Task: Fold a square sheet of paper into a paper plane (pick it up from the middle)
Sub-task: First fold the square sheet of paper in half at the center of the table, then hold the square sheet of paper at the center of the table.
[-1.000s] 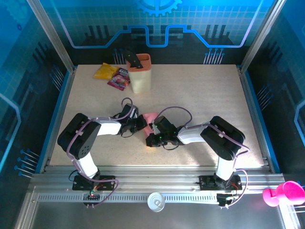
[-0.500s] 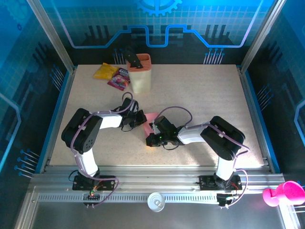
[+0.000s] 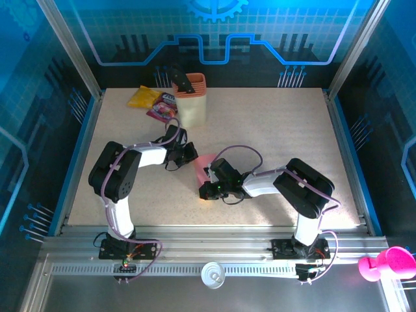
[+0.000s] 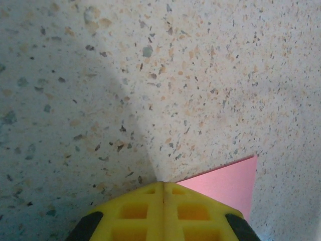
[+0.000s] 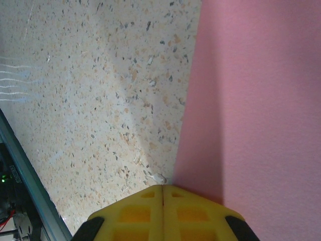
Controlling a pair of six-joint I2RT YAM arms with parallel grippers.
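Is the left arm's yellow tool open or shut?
Shut: the left tool has its yellow fingers meeting at one seam, no gap.

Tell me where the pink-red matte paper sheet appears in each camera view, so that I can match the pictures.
Top external: the pink-red matte paper sheet lies near the middle of the speckled beige tabletop.
Left wrist: a pointed corner of the sheet sits at the lower right.
Right wrist: the sheet covers the right side, from top to bottom.
Shared landmark: the speckled beige tabletop, under the sheet in all three views.
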